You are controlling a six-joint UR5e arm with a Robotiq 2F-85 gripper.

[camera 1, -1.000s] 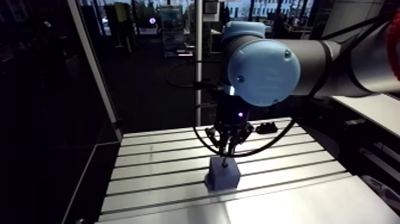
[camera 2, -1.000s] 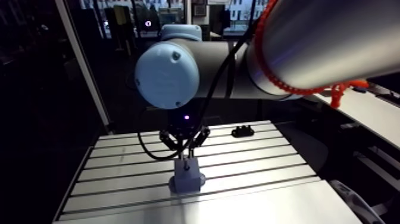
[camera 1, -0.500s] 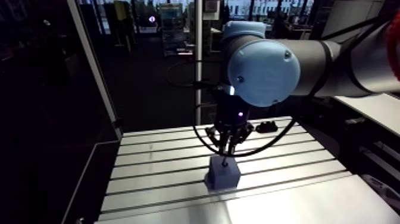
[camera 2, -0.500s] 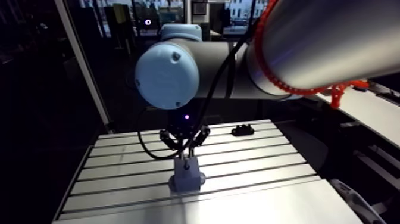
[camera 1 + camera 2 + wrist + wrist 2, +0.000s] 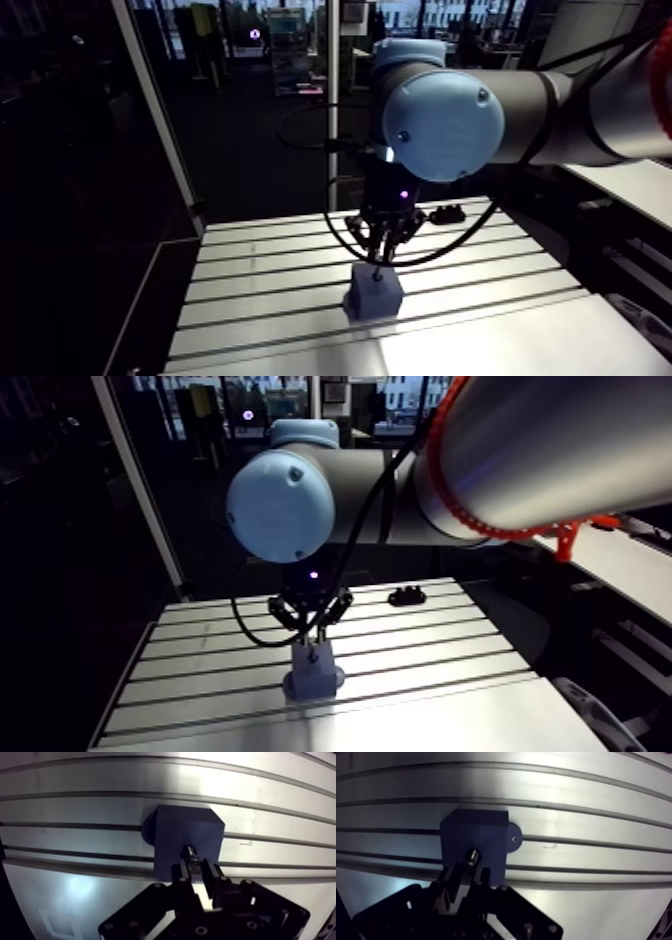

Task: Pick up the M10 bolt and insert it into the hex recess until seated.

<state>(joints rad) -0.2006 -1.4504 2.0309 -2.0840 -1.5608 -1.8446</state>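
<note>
Next to nothing has moved since the earlier frames: the pincer [image 5: 197,871] hangs at the same spot over the block [image 5: 175,832], and nothing on the desk [image 5: 75,807] has shifted. The pincer is closed on the bolt [image 5: 191,858]. The wrist view shows the metal shank clamped between the two fingers [image 5: 216,878], with its free end poking out ahead of the fingertips. That end points down at the block's top face, near its middle. In the arm view the bolt runs as a thin upright line from the fingertips to the block's top. Whether its tip is already inside the block or only touching the surface, I cannot tell. The block is dark blue and box-shaped. It sits directly under and slightly ahead of the pincer, resting on the slotted desk across one of its grooves. A rounded tab [image 5: 513,838] with a small hole sticks out from the block's base on one side, flat on the desk. Well beyond the pincer, near the desk's far edge, lies a small dark object [image 5: 447,212]; it is too small to identify.
</note>
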